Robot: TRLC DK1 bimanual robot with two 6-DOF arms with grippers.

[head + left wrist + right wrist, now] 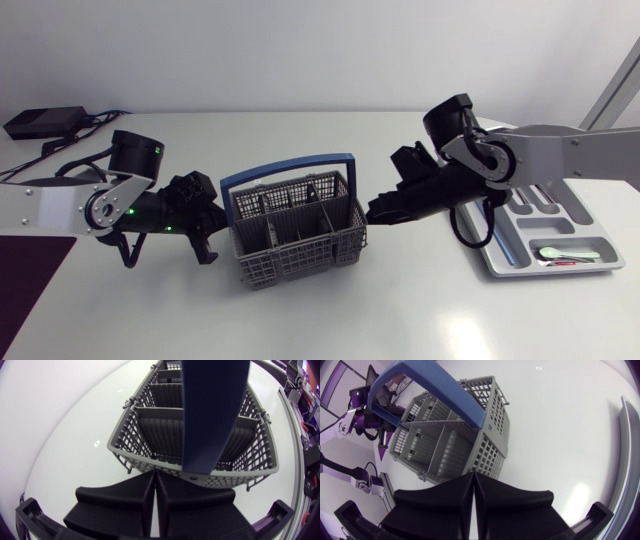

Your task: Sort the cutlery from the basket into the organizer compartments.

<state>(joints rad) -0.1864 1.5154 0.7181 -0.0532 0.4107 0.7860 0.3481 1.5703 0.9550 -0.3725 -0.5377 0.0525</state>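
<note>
Left fingers [115, 505], right fingers [437, 505] pressed together, flanking basket [295, 240]; organizer [583, 222] compartments show only in head view.

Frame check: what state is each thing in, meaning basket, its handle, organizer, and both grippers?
Basket: upright, looks empty.
Handle: raised over the basket.
Organizer: lying flat, cutlery in its compartments.
Left gripper: shut, empty.
Right gripper: shut, empty.
</note>
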